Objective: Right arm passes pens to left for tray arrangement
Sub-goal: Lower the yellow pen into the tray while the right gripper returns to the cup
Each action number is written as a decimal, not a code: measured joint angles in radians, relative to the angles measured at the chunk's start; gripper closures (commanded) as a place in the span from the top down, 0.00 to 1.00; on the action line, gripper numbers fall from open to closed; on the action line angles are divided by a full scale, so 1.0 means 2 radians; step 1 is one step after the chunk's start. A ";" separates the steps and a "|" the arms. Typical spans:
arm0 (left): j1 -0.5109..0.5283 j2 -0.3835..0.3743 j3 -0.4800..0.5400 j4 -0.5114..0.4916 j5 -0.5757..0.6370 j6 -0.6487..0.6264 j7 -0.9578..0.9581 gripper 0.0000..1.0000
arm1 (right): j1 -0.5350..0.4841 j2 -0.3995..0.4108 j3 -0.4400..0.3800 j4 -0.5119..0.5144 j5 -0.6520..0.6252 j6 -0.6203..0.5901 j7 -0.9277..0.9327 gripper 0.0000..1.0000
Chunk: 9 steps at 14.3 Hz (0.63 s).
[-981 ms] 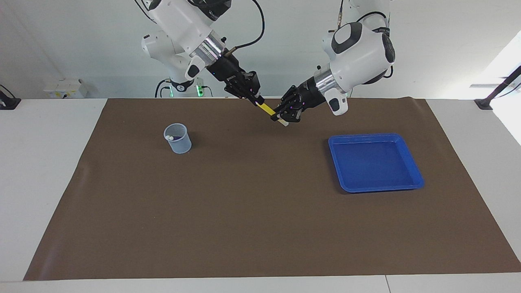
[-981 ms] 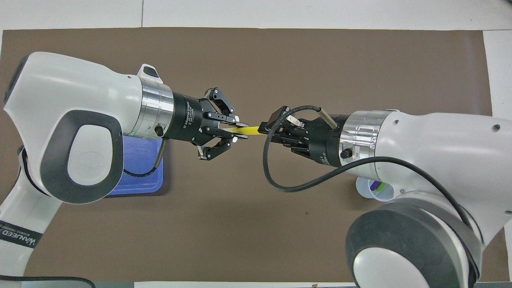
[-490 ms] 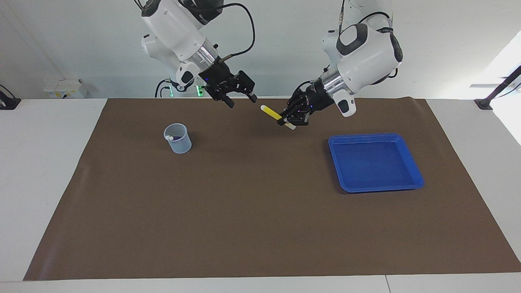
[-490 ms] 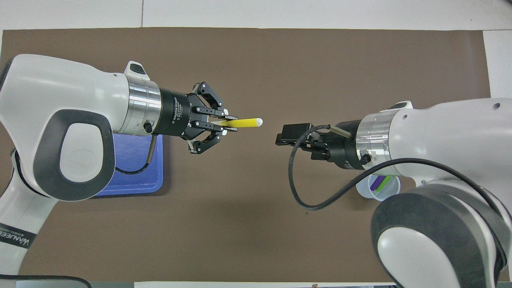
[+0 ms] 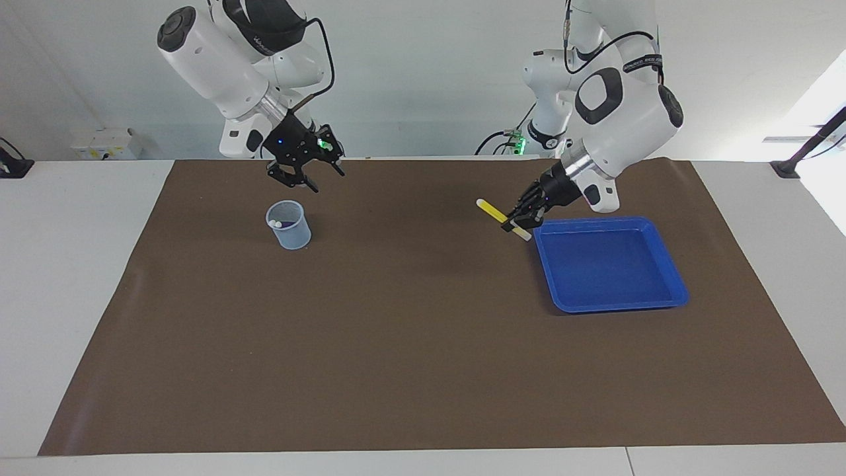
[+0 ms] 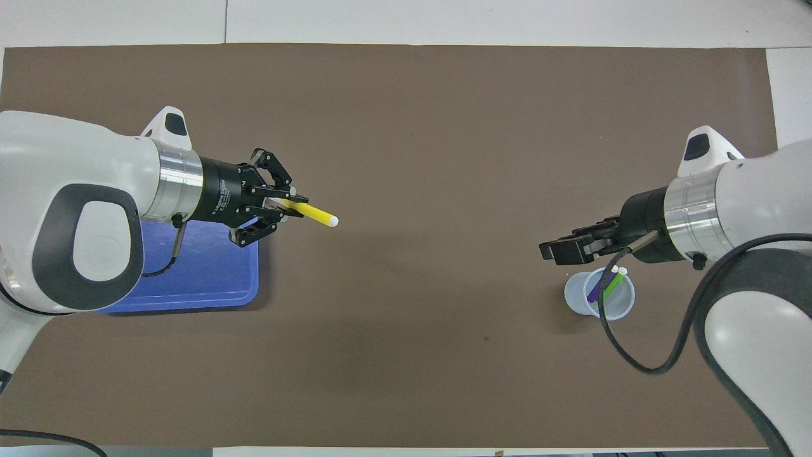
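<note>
The yellow pen (image 5: 491,209) (image 6: 314,214) hangs in the air with my left gripper (image 5: 517,223) (image 6: 288,206) shut on its pale end. Its other end points toward the middle of the table. That gripper is over the mat just beside the blue tray (image 5: 598,223) (image 6: 209,279). My right gripper (image 5: 317,178) (image 6: 558,251) is open and holds nothing, raised over the mat beside the translucent cup (image 5: 289,225) (image 6: 580,298). A purple pen (image 6: 595,289) and a green pen (image 6: 612,287) stand in that cup.
A brown mat (image 5: 423,330) covers most of the white table. The tray lies toward the left arm's end and the cup toward the right arm's end. Nothing lies inside the tray.
The right gripper let go of the yellow pen and drew back to the cup. The left gripper carried the pen away from the middle to the tray's side.
</note>
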 measured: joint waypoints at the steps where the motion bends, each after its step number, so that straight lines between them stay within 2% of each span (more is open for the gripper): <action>1: 0.014 0.001 0.000 -0.005 0.024 -0.001 0.050 0.00 | -0.005 0.001 0.000 -0.006 -0.015 -0.005 -0.047 0.65; 5: 0.053 0.025 0.001 -0.012 0.129 -0.007 0.241 0.00 | -0.017 0.033 0.000 -0.021 -0.090 -0.009 -0.256 0.65; 9: 0.062 0.060 0.001 -0.010 0.217 -0.006 0.369 0.00 | -0.047 0.072 0.000 -0.022 -0.110 0.003 -0.394 0.65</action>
